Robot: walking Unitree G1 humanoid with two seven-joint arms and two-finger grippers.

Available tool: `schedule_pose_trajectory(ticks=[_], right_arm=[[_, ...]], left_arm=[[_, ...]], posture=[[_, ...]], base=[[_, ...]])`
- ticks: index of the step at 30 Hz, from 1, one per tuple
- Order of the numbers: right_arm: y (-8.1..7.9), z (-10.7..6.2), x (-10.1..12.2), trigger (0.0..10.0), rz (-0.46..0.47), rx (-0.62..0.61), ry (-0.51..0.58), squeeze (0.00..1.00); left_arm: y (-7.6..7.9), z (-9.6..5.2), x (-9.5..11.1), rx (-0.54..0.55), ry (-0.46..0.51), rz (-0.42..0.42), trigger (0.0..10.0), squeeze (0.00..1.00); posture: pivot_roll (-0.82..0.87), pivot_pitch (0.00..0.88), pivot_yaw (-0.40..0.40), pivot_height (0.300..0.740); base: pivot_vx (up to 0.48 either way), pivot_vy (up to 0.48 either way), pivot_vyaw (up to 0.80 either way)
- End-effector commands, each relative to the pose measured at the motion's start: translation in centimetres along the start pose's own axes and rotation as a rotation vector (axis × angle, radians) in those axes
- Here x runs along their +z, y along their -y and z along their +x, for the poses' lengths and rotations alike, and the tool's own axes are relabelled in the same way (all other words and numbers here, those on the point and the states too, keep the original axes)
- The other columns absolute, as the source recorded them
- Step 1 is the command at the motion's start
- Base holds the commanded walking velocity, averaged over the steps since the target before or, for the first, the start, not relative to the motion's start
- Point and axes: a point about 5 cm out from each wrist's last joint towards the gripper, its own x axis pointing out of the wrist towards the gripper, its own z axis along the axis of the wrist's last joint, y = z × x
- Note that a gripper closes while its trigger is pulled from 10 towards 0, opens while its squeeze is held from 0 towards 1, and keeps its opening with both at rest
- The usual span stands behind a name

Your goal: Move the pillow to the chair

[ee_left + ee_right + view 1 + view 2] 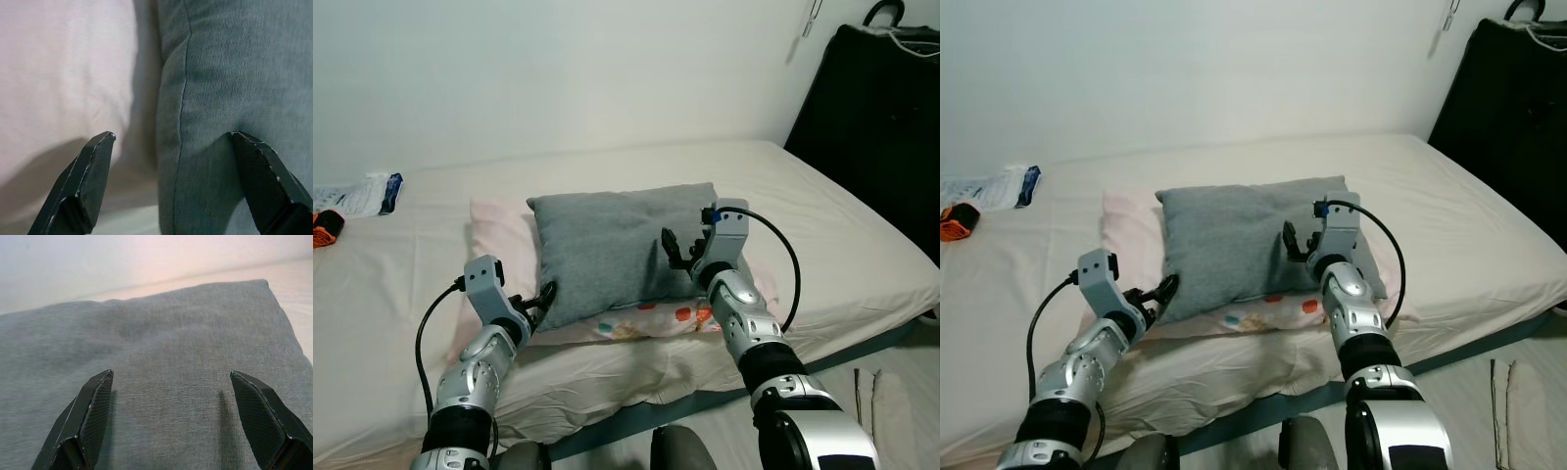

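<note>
While a grey pillow (612, 245) lies on a pink pillow (499, 227) in the middle of the bed (822, 215), the left gripper (540, 299), fingers spread, straddles its near left edge. Its right gripper (677, 250), also spread wide, hovers over the pillow's right side. An orange object (325, 227) and a plastic packet (360, 194) sit close together at the bed's far left.

Top pillow (612, 245) on lower pillow (499, 230), mid-bed (842, 235); packet (362, 194) far left.
</note>
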Motion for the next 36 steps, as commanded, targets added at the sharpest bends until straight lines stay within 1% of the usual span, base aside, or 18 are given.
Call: schedule_pose_trajectory(ticks=[1, 2, 5, 7, 11, 12, 13, 17, 20, 21, 22, 23, 24, 27, 29, 31, 34, 36], right_arm=[[0.4, -0.1, 0.2, 10.0, 0.023, -0.013, 0.018, 0.0], [0.4, -0.1, 0.3, 10.0, 0.024, -0.008, 0.023, 0.0], [0.4, -0.1, 0.5, 10.0, 0.024, -0.001, 0.025, 0.0], [0.4, -0.1, 0.6, 10.0, 0.022, 0.01, 0.029, 0.0], [0.4, -0.1, 0.7, 10.0, 0.023, 0.013, 0.032, 0.0], [0.4, -0.1, 0.8, 10.0, 0.022, 0.013, 0.032, 0.0], [0.4, -0.1, 0.8, 10.0, 0.023, 0.012, 0.033, 0.0], [0.4, 0.0, 0.9, 10.0, 0.021, 0.01, 0.034, 0.0], [0.5, 0.0, 0.9, 10.0, 0.023, 0.005, 0.036, 0.0], [0.5, 0.0, 0.9, 10.0, 0.023, 0.005, 0.036, 0.0], [0.5, -0.1, 0.7, 10.0, 0.027, 0.001, 0.031, 0.0], [0.5, -0.1, 0.7, 10.0, 0.027, 0.001, 0.031, 0.0], [0.5, -0.1, 0.5, 10.0, 0.028, 0.0, 0.026, 0.0], [0.4, -0.1, 0.5, 10.0, 0.028, -0.001, 0.024, 0.0], [0.4, -0.1, 0.5, 10.0, 0.03, -0.001, 0.021, 0.0], [0.4, -0.1, 0.5, 10.0, 0.033, -0.007, 0.021, 0.0], [0.5, 0.0, 0.5, 10.0, 0.038, -0.013, 0.023, 0.0], [0.5, 0.0, 0.6, 10.0, 0.039, -0.015, 0.026, 0.0]], left_arm=[[0.7, 0.2, 0.0, -0.047, -0.007, -0.041, 10.0, 0.0], [0.7, 0.3, 0.3, -0.07, 0.0, -0.086, 10.0, 0.0], [0.5, 0.3, 0.6, -0.085, 0.01, -0.13, 10.0, 0.0], [-0.3, 0.2, 1.3, -0.096, 0.053, -0.217, 10.0, 0.0], [-1.0, 0.0, 1.9, -0.085, 0.103, -0.227, 10.0, 0.0], [-1.1, -0.2, 2.3, -0.097, 0.129, -0.233, 10.0, 0.25], [-1.1, -0.3, 2.6, -0.103, 0.153, -0.224, 10.0, 1.0], [-0.9, -0.5, 3.1, -0.137, 0.187, -0.242, 10.0, 1.0], [-0.3, -1.0, 4.0, -0.23, 0.242, -0.306, 10.0, 1.0], [-0.3, -1.0, 4.0, -0.23, 0.242, -0.306, 10.0, 1.0], [1.0, -1.1, 3.5, -0.314, 0.208, -0.288, 10.0, 1.0], [1.0, -1.1, 3.5, -0.314, 0.208, -0.288, 10.0, 1.0], [2.1, -1.0, 2.8, -0.368, 0.174, -0.284, 10.0, 1.0], [2.6, -1.0, 2.5, -0.396, 0.164, -0.3, 10.0, 1.0], [3.4, -0.6, 1.8, -0.402, 0.121, -0.249, 10.0, 1.0], [4.0, 0.3, 0.5, -0.349, 0.065, -0.116, 10.0, 1.0], [4.1, 0.9, -0.2, -0.293, 0.046, -0.035, 10.0, 1.0], [4.1, 1.1, -0.3, -0.272, 0.047, -0.018, 10.0, 1.0]], posture=[[-0.02, 0.0, -0.072, 0.605], [-0.02, 0.0, -0.077, 0.601], [-0.02, 0.0, -0.08, 0.601], [-0.01, 0.0, -0.089, 0.601], [-0.01, 0.0, -0.091, 0.601], [-0.01, 0.0, -0.091, 0.601], [-0.01, 0.0, -0.091, 0.601], [-0.01, 0.0, -0.089, 0.601], [-0.01, 0.0, -0.089, 0.601], [-0.01, 0.0, -0.089, 0.601], [0.0, 0.0, -0.09, 0.601], [0.0, 0.0, -0.09, 0.601], [0.0, 0.0, -0.088, 0.601], [0.0, 0.0, -0.088, 0.601], [0.0, 0.0, -0.086, 0.601], [0.0, 0.0, -0.085, 0.601], [-0.01, 0.0, -0.081, 0.601], [-0.01, 0.0, -0.081, 0.601]], base=[[0.0, 0.0, 0.0], [0.0, 0.0, 0.0], [0.0, 0.0, 0.0], [0.0, 0.0, 0.0], [0.0, 0.0, 0.0], [0.0, 0.0, 0.0], [0.0, 0.0, 0.0], [0.0, 0.0, 0.0], [0.0, 0.0, 0.0], [0.0, 0.0, 0.0], [0.0, 0.0, 0.0], [0.0, 0.0, 0.0], [0.0, 0.0, 0.0], [0.0, 0.0, 0.0], [0.0, 0.0, 0.0], [0.0, 0.0, 0.0], [0.0, 0.0, 0.0], [0.0, 0.0, 0.0]])
